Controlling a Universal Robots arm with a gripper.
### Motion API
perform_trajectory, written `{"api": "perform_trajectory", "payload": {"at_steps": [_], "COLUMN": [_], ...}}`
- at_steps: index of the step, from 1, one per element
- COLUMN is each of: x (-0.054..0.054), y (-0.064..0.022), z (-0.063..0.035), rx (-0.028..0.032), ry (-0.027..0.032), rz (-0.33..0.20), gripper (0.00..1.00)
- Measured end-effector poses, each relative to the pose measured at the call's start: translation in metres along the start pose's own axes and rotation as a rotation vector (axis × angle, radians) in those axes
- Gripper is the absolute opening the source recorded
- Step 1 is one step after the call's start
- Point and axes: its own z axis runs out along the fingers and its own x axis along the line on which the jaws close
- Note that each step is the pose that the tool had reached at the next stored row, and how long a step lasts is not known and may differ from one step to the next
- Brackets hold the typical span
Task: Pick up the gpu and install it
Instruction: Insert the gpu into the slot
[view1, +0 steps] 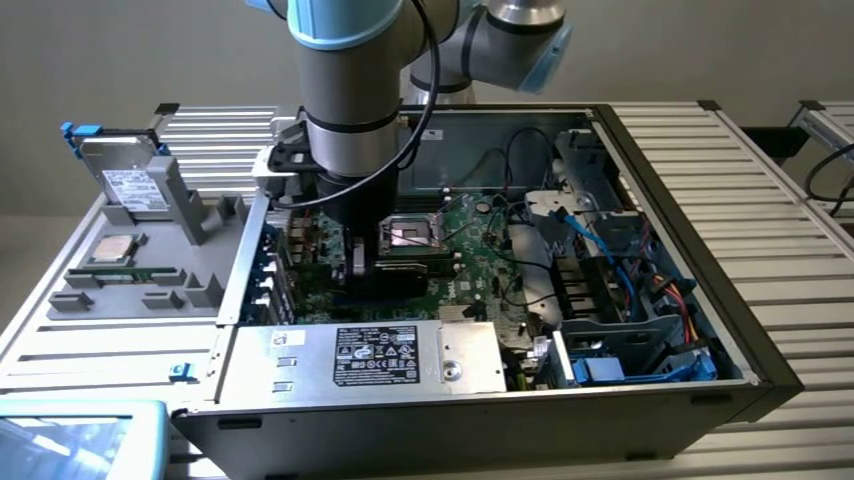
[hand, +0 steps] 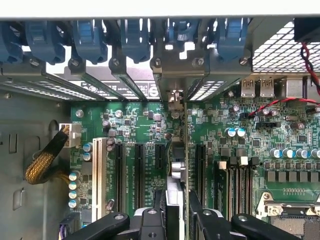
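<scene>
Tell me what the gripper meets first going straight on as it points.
Probably the motherboard; the gpu in the gripper, edge-on, would reach the black expansion slots first. Depth unclear.

Claw (hand: 175, 206) grips the gpu (hand: 176, 172) edge-on — over the motherboard (hand: 140, 125).

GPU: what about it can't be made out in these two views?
- Wrist view: the gpu is edge-on, so its faces are hidden; the fingers cover its near end.
- Exterior view: the arm blocks the gpu; whether it is seated cannot be told.
</scene>
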Motion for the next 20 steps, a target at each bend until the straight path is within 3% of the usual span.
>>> {"api": "perform_trajectory", "payload": {"at_steps": [20], "x": [-0.0002], "y": [0.0024], "z": [-0.0008], "rx": [-0.0026], "ry": [-0.0001], "rz": [-0.001], "gripper": [0.29]}}
